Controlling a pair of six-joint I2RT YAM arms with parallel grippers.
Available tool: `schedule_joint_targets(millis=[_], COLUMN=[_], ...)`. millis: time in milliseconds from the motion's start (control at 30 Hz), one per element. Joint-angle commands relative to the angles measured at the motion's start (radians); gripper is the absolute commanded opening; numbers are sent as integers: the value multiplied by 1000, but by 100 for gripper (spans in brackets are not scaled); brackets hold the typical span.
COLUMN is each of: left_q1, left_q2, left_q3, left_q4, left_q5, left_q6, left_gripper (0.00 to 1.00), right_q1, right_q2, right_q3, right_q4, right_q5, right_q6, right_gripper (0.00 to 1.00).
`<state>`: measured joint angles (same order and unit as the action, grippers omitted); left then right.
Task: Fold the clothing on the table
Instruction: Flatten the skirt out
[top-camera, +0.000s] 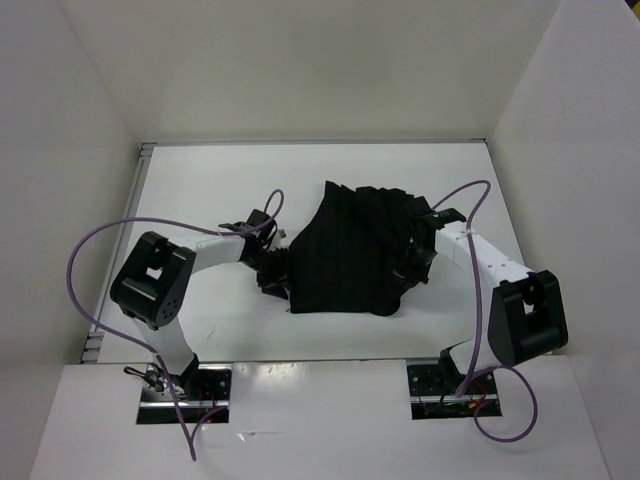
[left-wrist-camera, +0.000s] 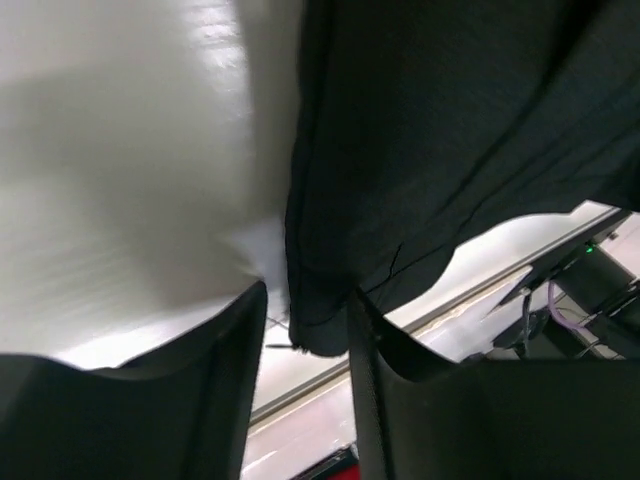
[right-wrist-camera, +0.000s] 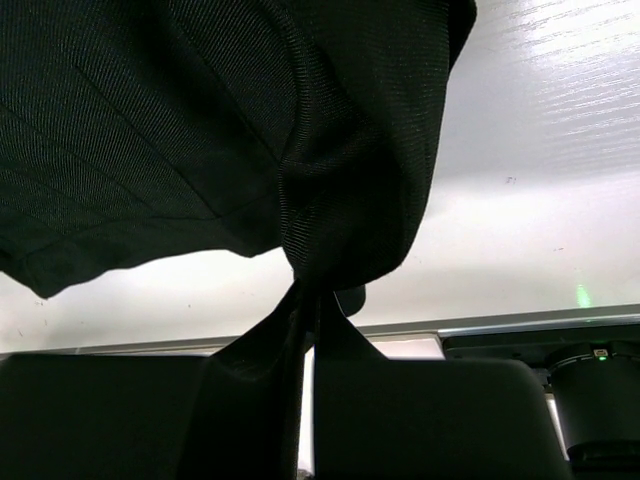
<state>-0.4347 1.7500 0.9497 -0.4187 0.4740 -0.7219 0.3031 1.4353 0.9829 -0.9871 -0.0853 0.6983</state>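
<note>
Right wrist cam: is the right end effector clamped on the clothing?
Yes, the clothing gathers into a tight bunch that is pinched in the shut right end effector and hangs lifted off the table.

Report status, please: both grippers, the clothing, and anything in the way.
Right gripper shut on the clothing, right edge. Left gripper open around its left edge, not clamped. Clothing bunched, middle of the table. Nothing else seen in the way.

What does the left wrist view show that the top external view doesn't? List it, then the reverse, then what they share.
Only left wrist: the hem of the clothing hanging inside the left gripper, jaws apart. Only top external: the whole garment's outline, with the left arm and right arm flanking it. Both: the black clothing and the white table.
</note>
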Motion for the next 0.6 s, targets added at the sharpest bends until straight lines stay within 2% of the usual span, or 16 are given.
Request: schedule_joint_targets(millis=[0,67,100,167,300,400,567], left_q1=[-18,-30,-42,-42,-44,-1,152], left_q2=[48,58,59,71,48,-19,-63], left_q3=[11,11,11,11,52,176,463], left_q4=[18,29,38,38,28,-29,-91], left_q5=[32,43,52,66,43,0,-70], left_q6=[-28,-37,-37,-48,-8,44,117], left_gripper=[41,35,27,1,0,0,0], right_q1=[1,1,1,-9,-47,-88,-127], right_q2=[4,4,4,-9,-45,-55,-23], right_q3=[33,33,33,33,42,118,390], right_q4=[28,28,28,28,47,70,117], right_q5=[21,21,21,21,21,-7,-34], right_q6=[-8,-8,-8,-8,-17,-46,-144], right_gripper=[2,2,2,2,2,0,0])
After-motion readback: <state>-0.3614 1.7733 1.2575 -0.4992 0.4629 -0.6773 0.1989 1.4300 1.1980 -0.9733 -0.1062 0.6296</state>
